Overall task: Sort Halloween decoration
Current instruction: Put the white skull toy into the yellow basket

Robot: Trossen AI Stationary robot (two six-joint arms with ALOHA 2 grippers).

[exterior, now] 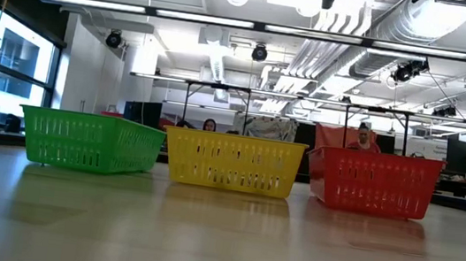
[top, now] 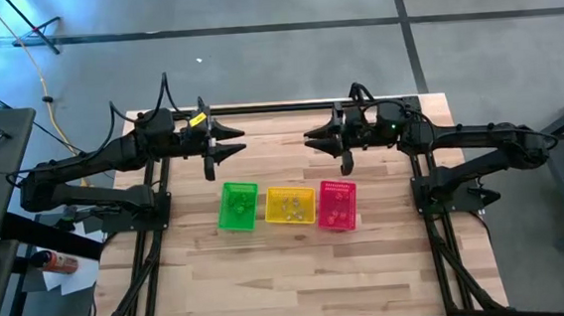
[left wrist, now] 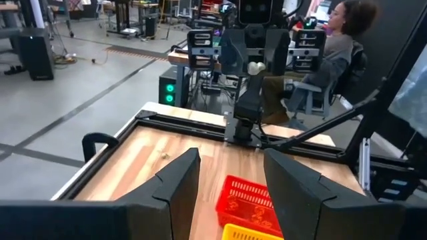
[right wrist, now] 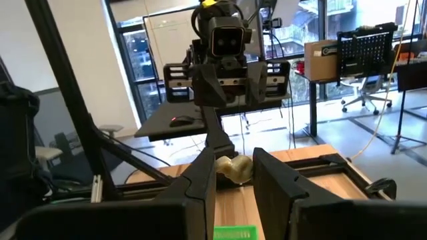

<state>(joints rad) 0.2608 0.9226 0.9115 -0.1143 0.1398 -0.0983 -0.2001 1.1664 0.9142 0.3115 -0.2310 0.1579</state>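
Observation:
Three small baskets stand in a row at mid-table: green (top: 239,206), yellow (top: 290,205) and pink-red (top: 337,205). Tiny trinkets lie inside them, seen as small specks in the pink-red basket (left wrist: 248,203). My right gripper (top: 309,137) hovers high above the far part of the table, shut on a pale trinket (right wrist: 235,168). My left gripper (top: 240,141) hovers opposite it at the same height, open and empty (left wrist: 230,170). The two grippers point at each other. My right gripper pinches the pale trinket (right wrist: 237,169) between its two fingers, near their free ends. The fingers lie level, pointing toward the table's left. The trinket is lifted clear, high above the table; it shows as a pale lump (left wrist: 255,68) in the left wrist view.
The wooden table top (top: 300,266) shows bare boards near the front edge and beside the baskets. A black frame rail (top: 278,106) runs along the far edge. People sit in the room beyond (left wrist: 337,40), away from the table.

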